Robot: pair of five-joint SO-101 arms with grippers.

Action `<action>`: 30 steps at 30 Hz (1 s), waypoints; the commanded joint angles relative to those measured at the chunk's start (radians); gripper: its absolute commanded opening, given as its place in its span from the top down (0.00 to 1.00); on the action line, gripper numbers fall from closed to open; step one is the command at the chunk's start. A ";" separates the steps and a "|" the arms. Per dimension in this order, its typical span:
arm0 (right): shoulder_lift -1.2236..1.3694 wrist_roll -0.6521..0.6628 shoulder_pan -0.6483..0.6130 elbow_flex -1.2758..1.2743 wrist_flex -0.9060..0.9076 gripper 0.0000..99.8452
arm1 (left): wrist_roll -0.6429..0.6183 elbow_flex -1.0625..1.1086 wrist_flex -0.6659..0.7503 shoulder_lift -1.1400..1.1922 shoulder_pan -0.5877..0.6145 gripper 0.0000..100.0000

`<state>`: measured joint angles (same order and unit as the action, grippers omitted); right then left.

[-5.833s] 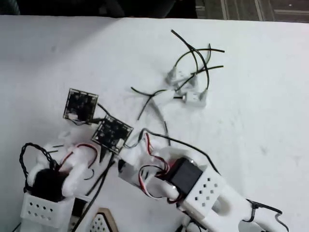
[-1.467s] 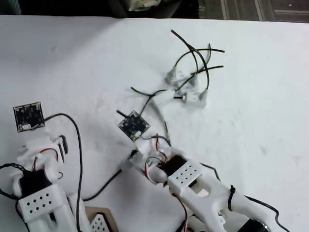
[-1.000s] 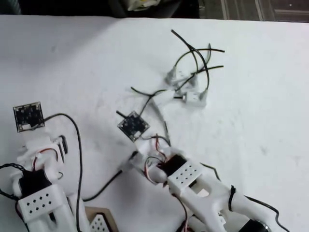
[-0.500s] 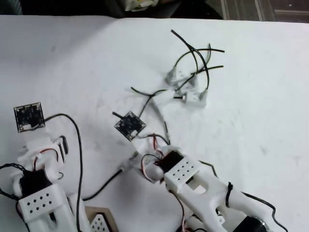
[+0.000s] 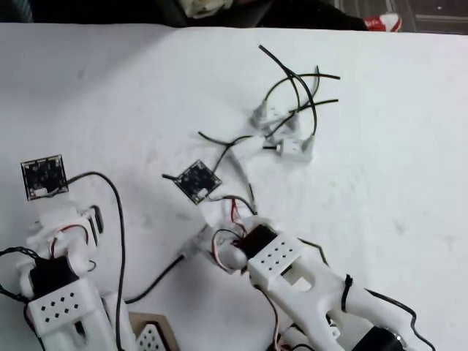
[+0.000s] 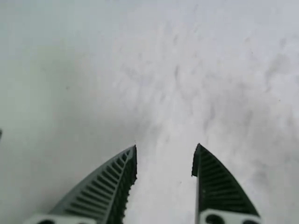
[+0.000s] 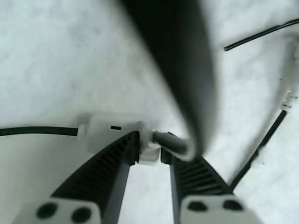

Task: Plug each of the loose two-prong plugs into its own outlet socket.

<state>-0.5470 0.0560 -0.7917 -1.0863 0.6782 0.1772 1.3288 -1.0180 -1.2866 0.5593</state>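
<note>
right arm (image 5: 278, 257) shifted slightly | plug (image 7: 108, 133) between right fingers (image 7: 114, 163)

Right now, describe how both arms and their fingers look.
The left arm and right arm are white plastic with dotted vent plates, black motors and red, white and black wires. Each carries a square black camera board. The fingers are dark, ribbed and tapered to points.

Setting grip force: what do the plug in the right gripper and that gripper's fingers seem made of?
The plug looks like smooth, matte white moulded plastic; its thin black cord seems rubber- or vinyl-sheathed. The fingers of the right gripper look like dark hard plastic, with fine ridges across their faces, possibly printed.
</note>
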 commanded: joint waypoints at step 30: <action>0.214 0.055 -0.004 0.032 0.074 0.98 | 0.009 -0.008 0.018 -0.012 -0.001 0.79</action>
<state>-0.3721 0.0944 -0.7825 -1.0510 0.7211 0.1772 1.3288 -1.0180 -1.2866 0.5593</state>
